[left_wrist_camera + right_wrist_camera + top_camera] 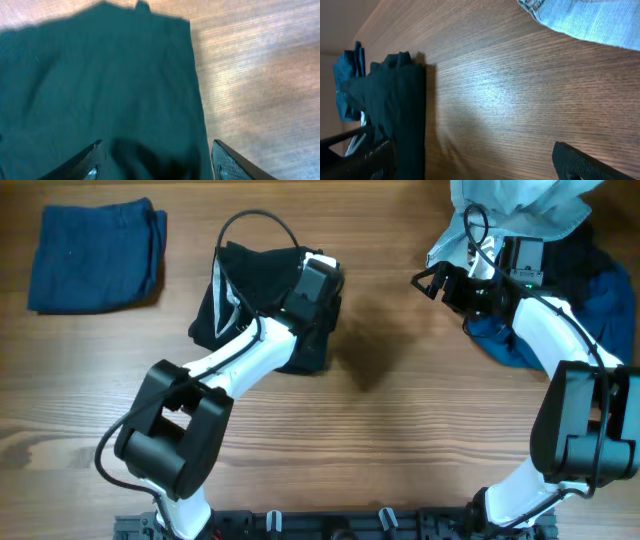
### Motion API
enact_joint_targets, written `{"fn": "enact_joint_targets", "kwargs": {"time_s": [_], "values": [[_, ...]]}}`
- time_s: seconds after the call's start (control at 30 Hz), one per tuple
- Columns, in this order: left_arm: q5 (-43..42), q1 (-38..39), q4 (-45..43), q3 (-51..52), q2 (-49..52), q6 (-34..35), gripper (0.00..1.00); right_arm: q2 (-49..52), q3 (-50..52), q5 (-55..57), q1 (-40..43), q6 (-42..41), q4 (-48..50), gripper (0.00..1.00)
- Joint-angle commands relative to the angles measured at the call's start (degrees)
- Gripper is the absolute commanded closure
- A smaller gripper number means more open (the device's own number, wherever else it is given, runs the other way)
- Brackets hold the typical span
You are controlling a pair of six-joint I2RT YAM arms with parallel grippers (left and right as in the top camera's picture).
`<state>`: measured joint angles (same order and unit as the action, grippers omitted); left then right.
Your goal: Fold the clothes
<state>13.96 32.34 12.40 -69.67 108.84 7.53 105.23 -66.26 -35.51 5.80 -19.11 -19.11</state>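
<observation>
Across the table (400, 430): wood-grain surface carrying three groups of clothes, well apart from one another.
Far-right heap: pale-blue denim (520, 205) on top, royal-blue piece (500, 345) partly under the right arm, both unfolded.
Black shorts (258, 275): folded bundle at centre-left, beneath the left arm's wrist.
Dark blue piece (95, 258): folded into a rectangle at the far-left corner.
Left fingers (226, 160): spread apart just above the black shorts, gripping nothing.
Right fingers (585, 162): spread wide over bare table near the denim, empty.
</observation>
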Motion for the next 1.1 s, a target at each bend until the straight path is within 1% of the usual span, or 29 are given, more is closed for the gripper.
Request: {"fn": "enact_joint_targets", "kwargs": {"time_s": [0.0,0.1,0.2,0.33,0.53,0.63,0.8,0.87,0.9,0.93,1.0,1.07], "values": [[3.6,1.8,-1.2,-1.2,2.1,-4.2,0.34,-1.8,-0.5,0.8,0.1,1.5,-0.5,0.0],[4.7,3.0,-1.4,-1.2,4.1,-5.9,0.36,-1.8,-0.5,0.7,0.1,1.1,-0.9,0.0],[8.8,3.8,-1.3,-1.2,6.4,-5.9,0.36,-1.8,-0.5,0.7,0.1,1.1,-0.9,0.0],[9.2,3.9,-1.3,-1.2,7.7,-7.3,0.36,-1.8,-0.5,0.7,0.1,1.1,-0.9,0.0],[12.3,3.9,-0.7,-1.2,9.0,-7.9,0.37,-1.8,-0.5,0.7,0.0,1.0,-0.5,0.0],[15.4,3.9,1.5,-1.2,10.5,-8.9,0.37,-1.8,-0.5,0.7,0.0,1.0,-0.2,0.0],[16.4,3.8,3.8,-1.2,14.5,-12.6,0.37,-1.8,-0.5,0.7,0.0,1.0,-0.3,0.0],[16.6,3.8,5.2,-1.2,15.1,-13.7,0.36,-1.8,-0.5,0.7,0.0,1.0,-0.3,0.0],[16.9,3.8,6.9,-1.2,15.2,-13.1,0.34,-1.8,-0.5,0.7,0.0,1.1,-0.3,0.0],[18.0,3.8,8.8,-1.2,15.1,-10.2,0.34,-1.8,-0.5,0.7,0.0,1.1,-0.3,0.0],[20.8,3.6,13.2,-1.2,14.8,0.9,0.34,-1.8,-0.5,0.7,0.0,1.1,-0.3,0.0],[19.4,2.7,18.8,-1.2,13.5,11.6,0.33,-1.8,-0.5,0.8,0.0,1.3,0.0,0.0]]}}
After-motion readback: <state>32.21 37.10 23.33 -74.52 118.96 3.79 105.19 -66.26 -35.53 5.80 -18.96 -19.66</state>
